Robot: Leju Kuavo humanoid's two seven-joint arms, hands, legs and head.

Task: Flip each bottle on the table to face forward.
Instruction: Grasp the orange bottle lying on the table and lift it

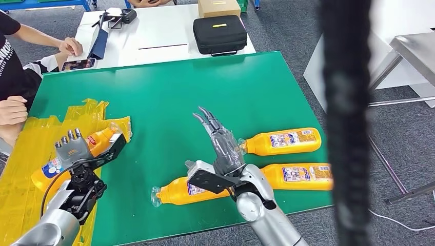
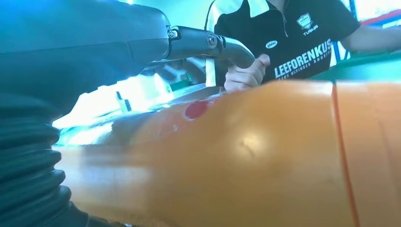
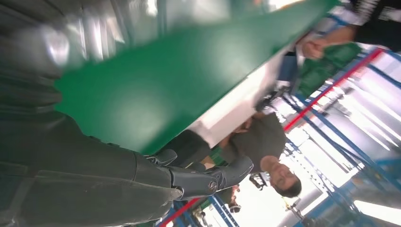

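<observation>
Nearest you, the left hand (image 1: 72, 146) grips an orange bottle (image 1: 77, 154) over the yellow plastic sheet (image 1: 25, 154) at the left of the green table (image 1: 164, 87). Three more bottles lie flat on the right — one (image 1: 177, 192) by the front edge, another (image 1: 300, 176) just beside it, a third (image 1: 282, 141) behind them. Your right hand (image 1: 220, 141) is raised above these, fingers spread and holding nothing. Farther off, a person's hand (image 1: 13, 110) rests at the table's left edge.
</observation>
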